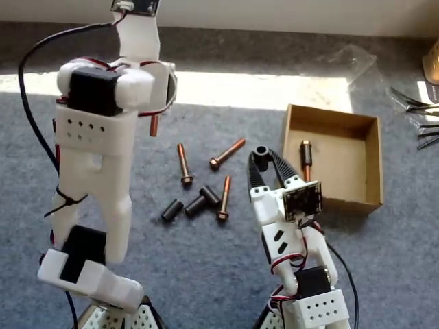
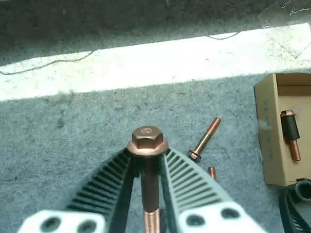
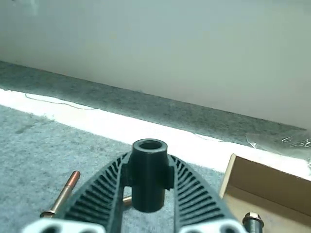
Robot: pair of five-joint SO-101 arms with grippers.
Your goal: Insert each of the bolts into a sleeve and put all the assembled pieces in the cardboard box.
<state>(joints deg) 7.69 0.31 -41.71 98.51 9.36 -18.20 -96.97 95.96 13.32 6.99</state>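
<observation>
My left gripper (image 2: 148, 160) is shut on a copper bolt (image 2: 147, 145), hex head at the fingertips; in the high view that bolt (image 1: 154, 125) hangs from the raised left arm. My right gripper (image 3: 148, 177) is shut on a black sleeve (image 3: 148, 172), bore open at the end; in the high view the sleeve (image 1: 261, 151) sits between the black fingers, left of the cardboard box (image 1: 363, 164). One assembled bolt and sleeve (image 1: 306, 156) lies in the box. Three loose bolts (image 1: 184, 163) (image 1: 228, 153) (image 1: 224, 197) and three black sleeves (image 1: 195, 204) lie on the carpet between the arms.
Grey carpet covers the table, with a bright sunlit strip (image 1: 260, 89) across the back. Clear plastic wrap (image 1: 357, 62) lies behind the box. Dark tools (image 1: 418, 103) lie at the far right edge.
</observation>
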